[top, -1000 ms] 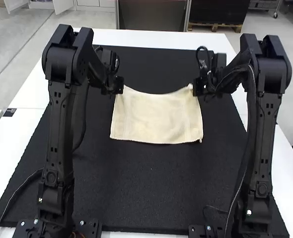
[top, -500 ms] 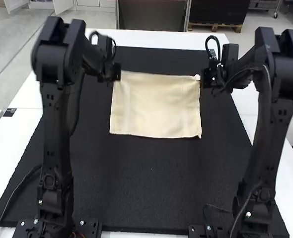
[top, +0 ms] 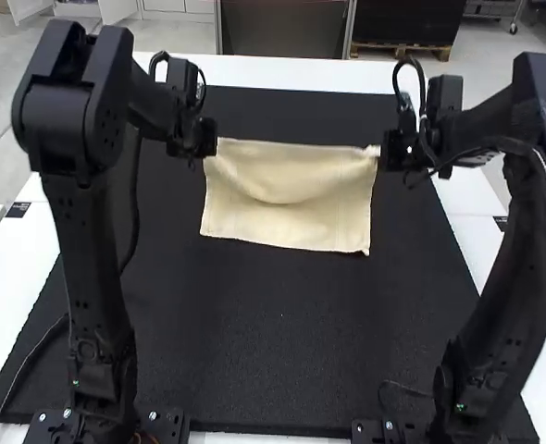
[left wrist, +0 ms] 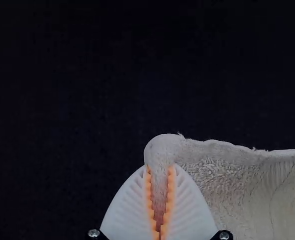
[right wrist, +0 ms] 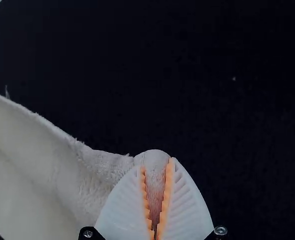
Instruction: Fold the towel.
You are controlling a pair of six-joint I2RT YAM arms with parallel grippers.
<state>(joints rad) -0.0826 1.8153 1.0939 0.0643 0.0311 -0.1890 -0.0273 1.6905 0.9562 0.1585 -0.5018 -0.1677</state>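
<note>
The cream, roughly rectangular terry towel (top: pixel 287 208) is over the far half of the black rectangular mat (top: pixel 282 324) on the white bench (top: pixel 342 78). Taking twelve o'clock as the bench's far side, it sits near twelve from the mat's centre, probably so that the nearer mat serves as room to lay it out.

The left end effector (left wrist: pixel 161 166), with white ribbed fingers and orange pads, pinches the towel's ten o'clock corner; the matching right end effector (right wrist: pixel 157 164) pinches the two o'clock corner. Each has a small bunch of cloth squeezed between its pads, and this wide grip likely serves to keep the far edge stretched and the sides from crumpling inward.

Between them the cloth sags in a shallow curve towards six, with no finished fold in sight. Whether the six o'clock edge touches the mat, I cannot tell. I judge this to be the spreading step, early in the job: next, both corners would go together towards six over the near edge. Uneven travel could skew the fold.
</note>
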